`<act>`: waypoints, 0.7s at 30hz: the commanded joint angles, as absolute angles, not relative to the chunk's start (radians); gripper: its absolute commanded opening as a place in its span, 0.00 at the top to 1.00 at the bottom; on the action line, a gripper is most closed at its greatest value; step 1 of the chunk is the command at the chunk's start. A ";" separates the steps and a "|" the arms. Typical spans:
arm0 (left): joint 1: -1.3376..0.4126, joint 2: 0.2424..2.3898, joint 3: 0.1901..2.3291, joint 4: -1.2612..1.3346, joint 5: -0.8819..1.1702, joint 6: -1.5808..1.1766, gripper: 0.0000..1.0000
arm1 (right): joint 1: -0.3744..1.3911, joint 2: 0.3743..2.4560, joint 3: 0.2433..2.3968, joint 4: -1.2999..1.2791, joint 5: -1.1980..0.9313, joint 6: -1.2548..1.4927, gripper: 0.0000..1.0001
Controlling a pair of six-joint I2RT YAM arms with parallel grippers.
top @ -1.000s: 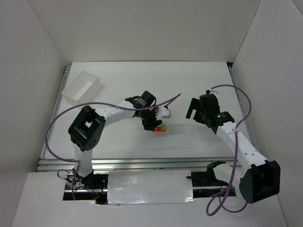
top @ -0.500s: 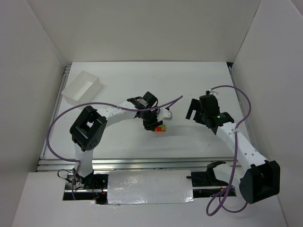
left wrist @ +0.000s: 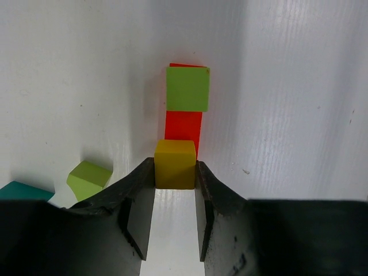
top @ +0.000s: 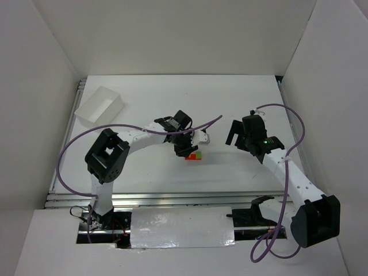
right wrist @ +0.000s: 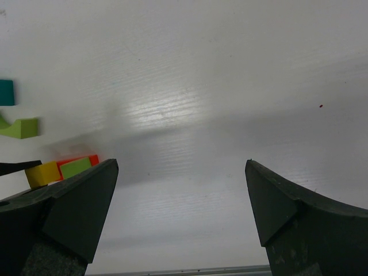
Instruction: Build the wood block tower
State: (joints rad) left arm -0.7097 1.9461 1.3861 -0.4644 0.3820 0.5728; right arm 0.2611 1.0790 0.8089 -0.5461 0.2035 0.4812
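From the right, the table (top: 230, 98) lies bare between the right gripper (right wrist: 180, 167) and the block stack (top: 194, 155). The left gripper (left wrist: 175, 171), pinching a yellow block (left wrist: 175, 161), blocks the stack's left side; a loose green block (left wrist: 89, 178) and teal block (left wrist: 23, 191) lie beside it. A white box (top: 100, 106) stands far left.

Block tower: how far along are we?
Early. Done: green block sits on the red block. In hand: left end effector grips the yellow block next to them. To do: loose green piece and teal block lie on the table; right end effector open, empty.
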 commanded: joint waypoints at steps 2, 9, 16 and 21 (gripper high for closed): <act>-0.713 1.960 1.419 -0.465 0.410 0.586 0.58 | 0.256 1.054 0.808 -0.511 0.218 0.477 0.00; -0.716 1.951 1.404 -0.465 0.397 0.578 0.58 | 0.255 1.066 0.810 -0.512 0.206 0.471 0.00; -0.716 1.968 1.417 -0.471 0.385 0.575 0.58 | 0.256 1.061 0.810 -0.511 0.202 0.468 0.00; -0.716 1.971 1.414 -0.466 0.388 0.575 0.58 | 0.256 1.068 0.811 -0.509 0.203 0.468 0.00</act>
